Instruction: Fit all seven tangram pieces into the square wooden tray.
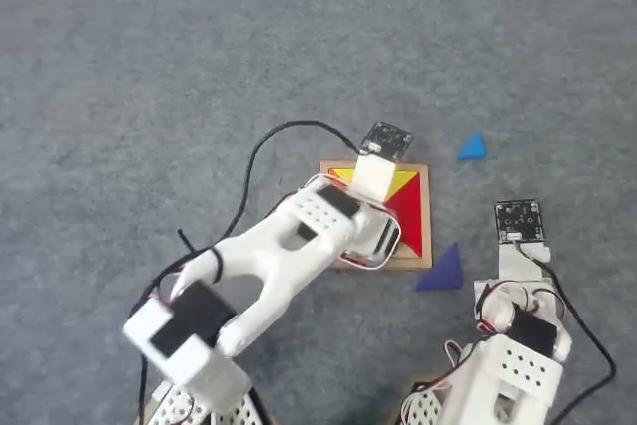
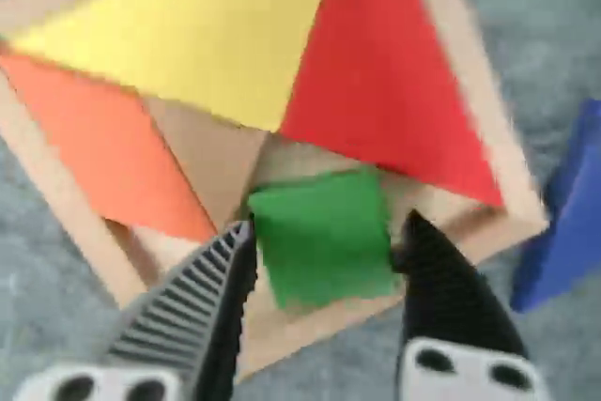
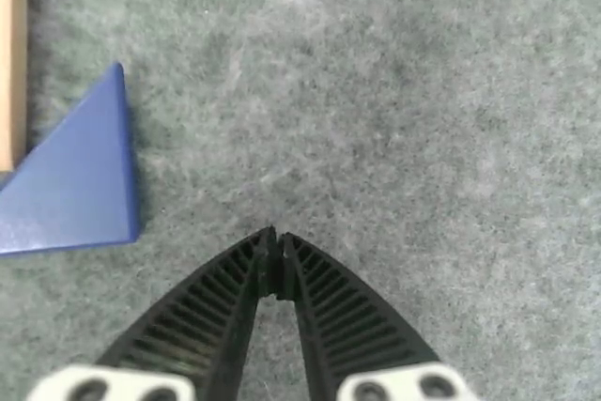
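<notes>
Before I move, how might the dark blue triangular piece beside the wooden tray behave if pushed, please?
Flat and hard-edged, the dark blue triangular piece looks rigid, so it should slide, not roll. The fuzzy grey mat would probably drag on it.

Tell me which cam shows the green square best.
Left wrist view: the green square sits central, gripped by the left gripper over the tray. In the high view the left arm covers that spot; the right wrist view faces carpet and a blue triangle.

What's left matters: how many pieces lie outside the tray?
2. A dark blue triangle beside the near right corner of the tray; a light blue triangle farther back. The left arm may hide others.
</notes>
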Action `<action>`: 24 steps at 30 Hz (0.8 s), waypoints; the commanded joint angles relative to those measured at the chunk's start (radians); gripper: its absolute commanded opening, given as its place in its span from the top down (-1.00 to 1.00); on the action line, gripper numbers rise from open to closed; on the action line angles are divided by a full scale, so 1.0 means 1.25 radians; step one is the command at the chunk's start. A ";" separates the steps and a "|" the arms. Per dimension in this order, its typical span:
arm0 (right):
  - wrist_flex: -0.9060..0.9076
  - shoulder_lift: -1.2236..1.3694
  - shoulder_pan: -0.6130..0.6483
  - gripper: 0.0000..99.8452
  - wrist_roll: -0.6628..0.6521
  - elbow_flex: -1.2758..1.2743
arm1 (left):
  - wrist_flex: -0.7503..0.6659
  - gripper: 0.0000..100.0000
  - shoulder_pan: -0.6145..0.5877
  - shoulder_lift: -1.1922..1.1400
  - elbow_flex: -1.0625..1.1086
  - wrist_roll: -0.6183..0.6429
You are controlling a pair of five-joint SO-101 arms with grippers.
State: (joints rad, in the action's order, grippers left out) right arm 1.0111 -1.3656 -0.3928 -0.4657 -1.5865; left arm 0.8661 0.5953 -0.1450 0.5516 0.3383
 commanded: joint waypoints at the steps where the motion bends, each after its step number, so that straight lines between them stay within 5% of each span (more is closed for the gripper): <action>1: -0.010 -0.013 0.009 0.97 -0.009 0.005 | 0.120 0.40 -0.039 -0.060 -0.100 0.048; 9: -0.010 -0.013 0.009 0.97 -0.009 0.005 | 0.180 0.44 -0.041 -0.102 -0.132 -0.021; 16: -0.010 -0.013 0.009 0.97 -0.009 0.005 | 0.182 0.98 -0.042 -0.102 -0.134 -0.162; 24: -0.010 -0.013 0.009 0.97 -0.009 0.005 | 0.216 0.98 -0.048 -0.070 -0.131 -0.312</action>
State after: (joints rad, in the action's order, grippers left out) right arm 1.0111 -1.3656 -0.3928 -0.4657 -1.5865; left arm 1.1009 0.5554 -0.2662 0.3813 0.0760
